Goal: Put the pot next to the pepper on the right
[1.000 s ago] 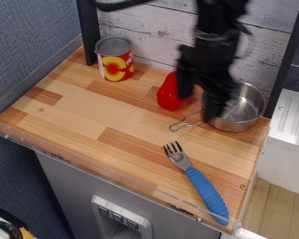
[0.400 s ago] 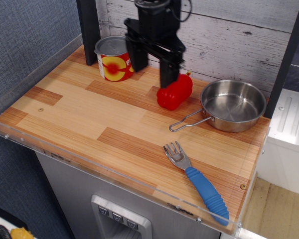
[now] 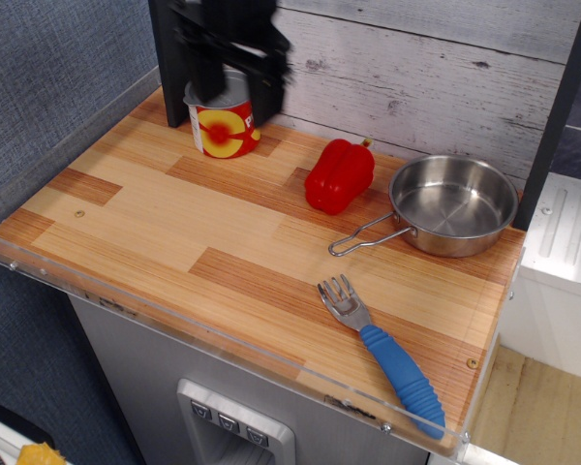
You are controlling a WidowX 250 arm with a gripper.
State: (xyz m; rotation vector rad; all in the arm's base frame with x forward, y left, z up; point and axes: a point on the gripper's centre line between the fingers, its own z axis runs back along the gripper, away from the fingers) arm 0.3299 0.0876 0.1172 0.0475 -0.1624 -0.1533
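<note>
The desk (image 3: 174, 223), a striped wooden top edged by a clear plastic rim, is being seen from above and in front, with a grey plank wall (image 3: 436, 58) backing it. The dark arm is being shown at the top left, motion-blurred, with the end effector (image 3: 230, 92) hanging over the can; two dark fingers are pointing down and standing apart on either side of the can top, and nothing is being gripped between them. Whether the fingers are touching the can cannot be told through the blur.

The pot (image 3: 453, 205) is sitting at the back right of the desk, upright and empty, with its thin wire handle pointing forward-left along the wood. The pepper (image 3: 339, 176) is lying just beside the pot on its left, a narrow strip of wood showing between them, its stem stub turned toward the wall. The can (image 3: 223, 121), red and yellow, is standing upright at the back left, well apart from the pepper. The fork (image 3: 387, 358), metal tines with a blue ribbed handle, is lying near the front right, tines pointing toward the pot handle and clear of it.
</note>
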